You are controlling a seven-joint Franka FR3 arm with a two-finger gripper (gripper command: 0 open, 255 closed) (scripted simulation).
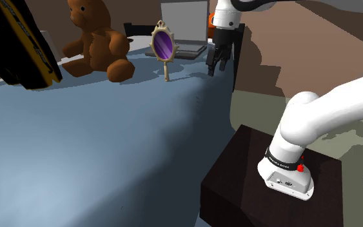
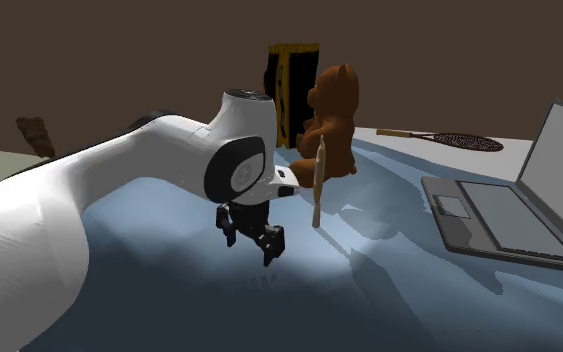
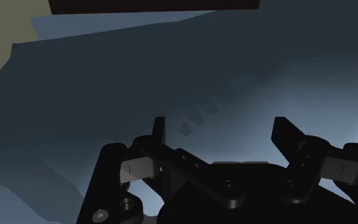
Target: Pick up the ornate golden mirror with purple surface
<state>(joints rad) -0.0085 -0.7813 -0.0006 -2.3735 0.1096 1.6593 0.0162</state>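
Mirror [image 1: 162, 44]: a hand mirror with a golden frame and a purple face is seen standing upright on its handle on the blue cover [image 1: 96, 142]. In the second exterior view it is seen edge-on.
Mirror's neighbours: in the shoulder view it is flanked by a brown teddy bear [image 1: 96, 39] on its left and an open grey laptop [image 1: 183, 32] on its right, a little farther back. The bear is seated just beside it.
Gripper [image 1: 216, 66]: it is held over the cover near the cover's edge, pointed downward. It is placed at the shoulder view's right of the mirror, apart from it.
Fingers [image 3: 159, 133]: they are spread wide. In the wrist view nothing but the cover is seen between them.
Arm [image 1: 315, 116]: white; it is raised from the dark stand [image 1: 238, 174] and reached over the cover.
Other things: a racket [image 2: 459, 141] is laid flat beyond the laptop in the second exterior view. A black and yellow case [image 2: 291, 85] is stood behind the bear.
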